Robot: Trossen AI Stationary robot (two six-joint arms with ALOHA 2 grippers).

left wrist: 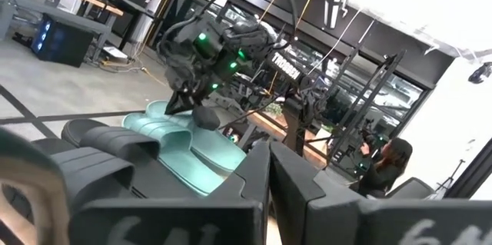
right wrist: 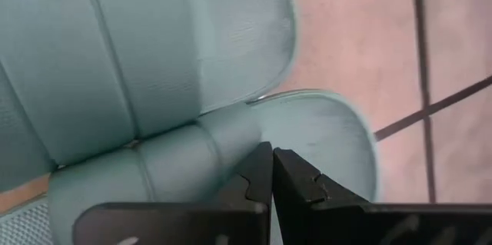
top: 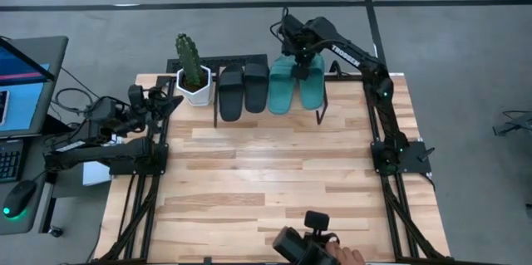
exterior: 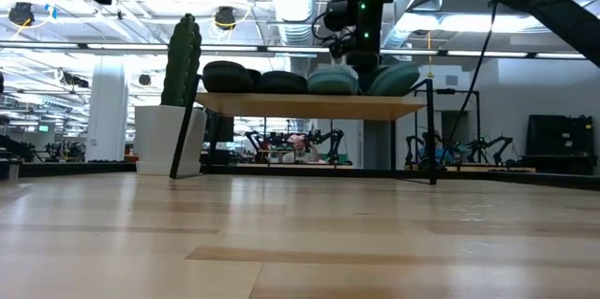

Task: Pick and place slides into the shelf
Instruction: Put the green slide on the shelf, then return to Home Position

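Note:
All the slides lie side by side on the shelf's wooden top [exterior: 309, 105] at the table's far edge: two black slides [top: 230, 92] [top: 255, 86] on the left and two teal slides [top: 281, 86] [top: 313, 82] on the right. My right gripper [top: 303, 57] is shut and hangs low over the far ends of the teal slides [exterior: 330, 80], pointing down [right wrist: 270, 170]. My left gripper [top: 170, 103] is shut, waits at the table's left far corner and touches nothing [left wrist: 269, 183]. My right gripper comes from above with shut fingers just over the teal slide's strap [right wrist: 192, 153]. Whether the fingertips [right wrist: 257, 170] touch it, I cannot tell. Both teal slides rest flat on the shelf.
A cactus in a white pot [top: 193, 70] stands against the shelf's left end. A laptop [top: 21, 82] sits off the table's left side. At the near edge there is a camera [top: 303, 244] with a person's hand [top: 345, 255]. Bare planks [top: 266, 174] fill the middle of the table.

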